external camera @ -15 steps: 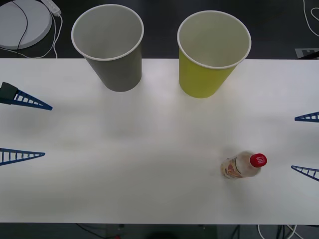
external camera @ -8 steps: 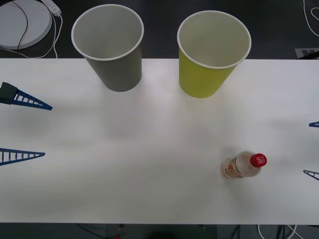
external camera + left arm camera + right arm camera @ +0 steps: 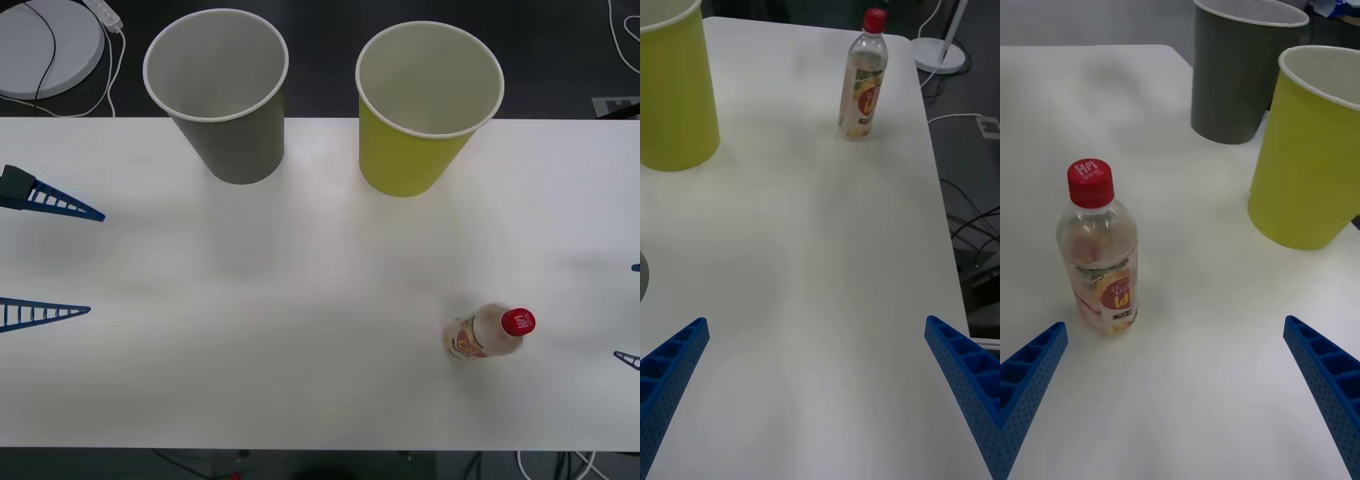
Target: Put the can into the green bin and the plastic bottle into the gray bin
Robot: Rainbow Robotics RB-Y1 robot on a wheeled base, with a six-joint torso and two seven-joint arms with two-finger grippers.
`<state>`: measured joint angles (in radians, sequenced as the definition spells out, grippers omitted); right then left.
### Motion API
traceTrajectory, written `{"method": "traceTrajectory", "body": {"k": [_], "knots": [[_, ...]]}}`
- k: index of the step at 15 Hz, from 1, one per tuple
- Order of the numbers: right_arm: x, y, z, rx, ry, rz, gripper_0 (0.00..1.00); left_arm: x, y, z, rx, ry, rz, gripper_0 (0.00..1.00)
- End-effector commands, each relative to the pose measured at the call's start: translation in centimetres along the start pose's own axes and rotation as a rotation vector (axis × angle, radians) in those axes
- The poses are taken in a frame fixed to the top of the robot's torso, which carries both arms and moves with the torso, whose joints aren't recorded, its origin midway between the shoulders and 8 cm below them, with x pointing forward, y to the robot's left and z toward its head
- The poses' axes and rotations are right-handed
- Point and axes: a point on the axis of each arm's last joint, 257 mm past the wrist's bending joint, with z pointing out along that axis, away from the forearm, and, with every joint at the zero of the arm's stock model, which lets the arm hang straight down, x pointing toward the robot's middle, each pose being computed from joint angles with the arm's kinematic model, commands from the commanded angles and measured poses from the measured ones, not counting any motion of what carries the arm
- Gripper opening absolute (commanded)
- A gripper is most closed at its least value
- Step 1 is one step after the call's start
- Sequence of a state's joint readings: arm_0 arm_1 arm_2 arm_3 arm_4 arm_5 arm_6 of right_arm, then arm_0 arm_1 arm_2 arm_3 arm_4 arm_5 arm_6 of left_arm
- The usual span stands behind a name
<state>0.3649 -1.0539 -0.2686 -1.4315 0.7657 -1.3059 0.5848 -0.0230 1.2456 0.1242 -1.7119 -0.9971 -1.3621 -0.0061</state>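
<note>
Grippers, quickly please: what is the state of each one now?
Left gripper: open, holding nothing, at the table's left edge.
Right gripper: open, holding nothing, near the plastic bottle.

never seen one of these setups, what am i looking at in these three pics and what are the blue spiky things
This is a two-armed robot at a white table. The blue ribbed wedges are its gripper fingers. One picture looks down from above the arms: the left gripper is at the left edge, the right gripper at the right edge, both open and holding nothing. The other two pictures come from cameras on each wrist, with that arm's own fingers at the bottom corners. On the table stand the gray bin, the green bin and, upright near the right gripper, the plastic bottle with a red cap.
</note>
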Motion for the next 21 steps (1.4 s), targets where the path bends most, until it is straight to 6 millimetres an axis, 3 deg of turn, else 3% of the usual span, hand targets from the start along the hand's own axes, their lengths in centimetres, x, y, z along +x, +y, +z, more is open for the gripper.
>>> {"method": "traceTrajectory", "body": {"k": [1, 5, 10, 17, 21], "knots": [[1.7, 0.2, -0.1, 0.006, -0.011, 0.056, 1.0, 0.0, 0.0, 0.0, 0.0, 0.0, 0.0, 1.0], [3.8, 1.0, 0.5, 0.018, -0.018, 0.132, 1.0, 0.0, 0.0, 0.0, 0.0, 0.0, 0.0, 1.0], [4.7, 1.6, 2.2, 0.043, -0.037, 0.128, 1.0, 0.0, 0.0, 0.0, 0.0, 0.0, 0.0, 1.0], [5.5, 3.4, 5.7, 0.043, -0.06, 0.132, 1.0, 0.0, 0.0, 0.0, 0.0, 0.0, 0.0, 1.0], [4.8, 4.8, 8.9, 0.01, -0.105, 0.153, 1.0, 0.0, 0.0, 0.0, 0.0, 0.0, 0.0, 1.0]]}}
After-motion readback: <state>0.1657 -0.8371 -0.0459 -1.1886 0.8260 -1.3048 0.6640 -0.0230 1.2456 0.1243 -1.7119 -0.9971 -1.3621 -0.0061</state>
